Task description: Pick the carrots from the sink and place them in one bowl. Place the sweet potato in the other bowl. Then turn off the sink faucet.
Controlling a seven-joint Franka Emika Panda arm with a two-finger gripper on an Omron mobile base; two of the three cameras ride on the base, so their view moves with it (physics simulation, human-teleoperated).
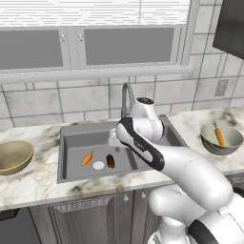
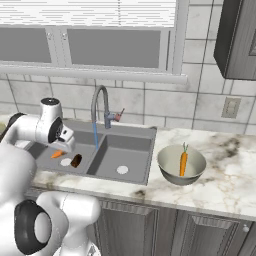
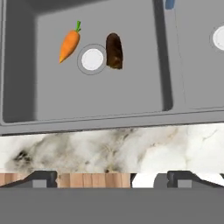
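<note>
Sink (image 1: 71, 143) left basin holds one carrot (image 3: 69, 45) and the sweet potato (image 3: 114, 50), either side of the drain (image 3: 92, 59); other carrot already in grey bowl (image 2: 170, 172). Gripper (image 3: 111, 179) hangs wide open over the counter edge, empty. Carrot prob. light, stiff, smooth; grab across thick mid-body, not the green top.
</note>
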